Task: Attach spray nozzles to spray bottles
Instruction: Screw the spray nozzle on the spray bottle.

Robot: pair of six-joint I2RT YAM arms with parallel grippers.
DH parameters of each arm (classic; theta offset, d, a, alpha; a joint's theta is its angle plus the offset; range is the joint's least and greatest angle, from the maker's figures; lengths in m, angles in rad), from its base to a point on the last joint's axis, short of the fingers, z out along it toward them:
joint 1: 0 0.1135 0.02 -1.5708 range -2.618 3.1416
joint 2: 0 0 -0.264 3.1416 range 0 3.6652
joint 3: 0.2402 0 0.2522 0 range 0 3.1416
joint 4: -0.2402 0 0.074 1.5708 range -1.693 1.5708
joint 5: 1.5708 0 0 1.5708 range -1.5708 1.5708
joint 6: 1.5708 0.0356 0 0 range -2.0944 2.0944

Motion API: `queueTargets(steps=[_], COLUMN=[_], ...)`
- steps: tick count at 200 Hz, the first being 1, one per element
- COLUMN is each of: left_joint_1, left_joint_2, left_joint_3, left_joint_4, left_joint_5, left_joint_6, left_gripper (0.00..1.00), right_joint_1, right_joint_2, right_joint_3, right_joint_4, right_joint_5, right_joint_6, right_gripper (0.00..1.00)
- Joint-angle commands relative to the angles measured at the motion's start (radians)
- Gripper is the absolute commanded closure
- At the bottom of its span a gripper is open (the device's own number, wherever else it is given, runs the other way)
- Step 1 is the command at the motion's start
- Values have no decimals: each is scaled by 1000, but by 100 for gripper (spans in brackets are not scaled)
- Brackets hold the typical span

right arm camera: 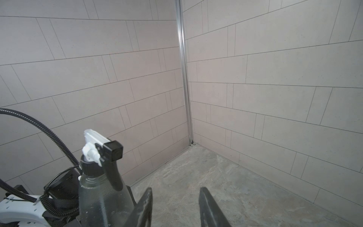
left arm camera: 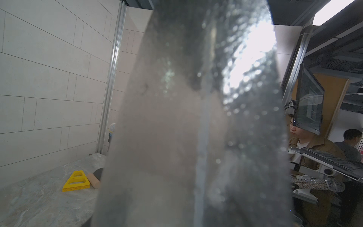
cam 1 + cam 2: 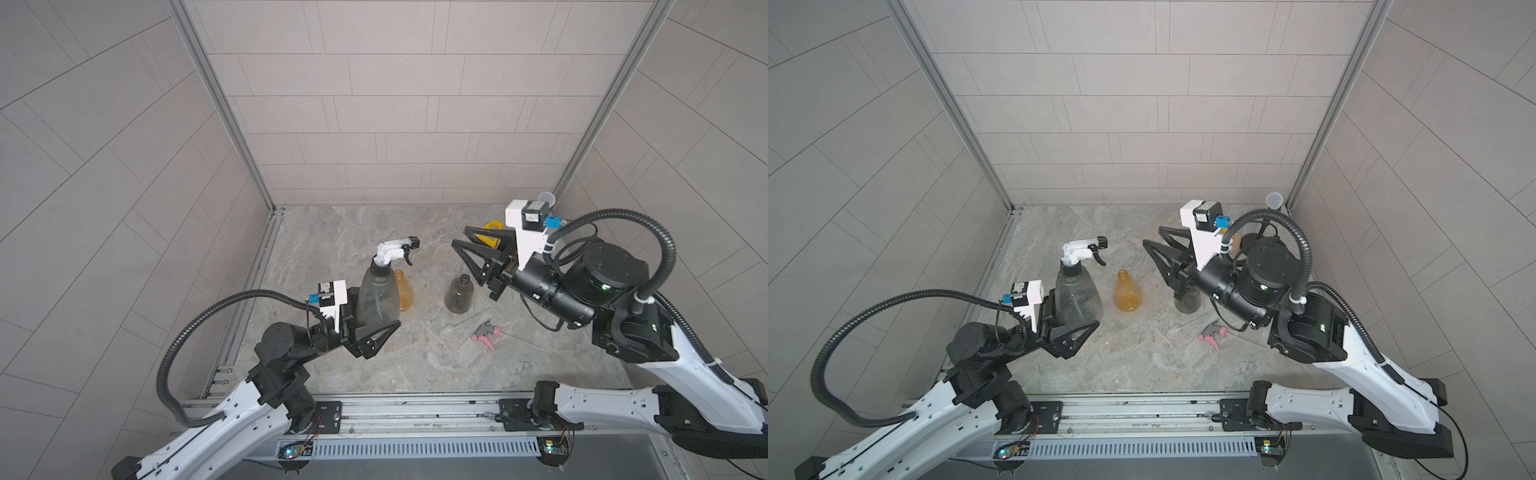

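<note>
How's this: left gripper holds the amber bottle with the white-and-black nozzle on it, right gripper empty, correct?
Wrong bottle: both top views show the left gripper holding a smoky grey bottle; the amber bottle stands free. The white-and-black nozzle, empty right gripper: correct.

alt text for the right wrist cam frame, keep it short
A smoky grey bottle topped with a white-and-black nozzle sits close in the foreground beside the right gripper, whose jaws stand apart with nothing between them. Behind them are the marbled table and a corner of pale tiled walls.
</note>
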Motion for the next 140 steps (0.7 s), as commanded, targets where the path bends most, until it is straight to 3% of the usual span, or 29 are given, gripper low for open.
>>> queueTargets(steps=[1, 67, 114, 140], left_joint_1=[2, 2, 2, 2], left_joint_2=[0, 14, 10, 25], left_joint_3=[31, 29, 26, 27], left_joint_4=[62, 73, 45, 62], left_joint_5=[32, 42, -2, 8], left_joint_6=[-12, -16, 3, -4], left_gripper=[100, 100, 100, 100], right_joint_1=[-10, 58, 277, 370], right_joint_2=[64, 175, 126, 112], right_joint_3=[42, 146, 155, 139], right_joint_4=[-54, -103, -138, -136], right_joint_5=[-126, -141, 98, 75], right_joint_6=[1, -40, -154, -175], right_gripper=[61, 63, 64, 61])
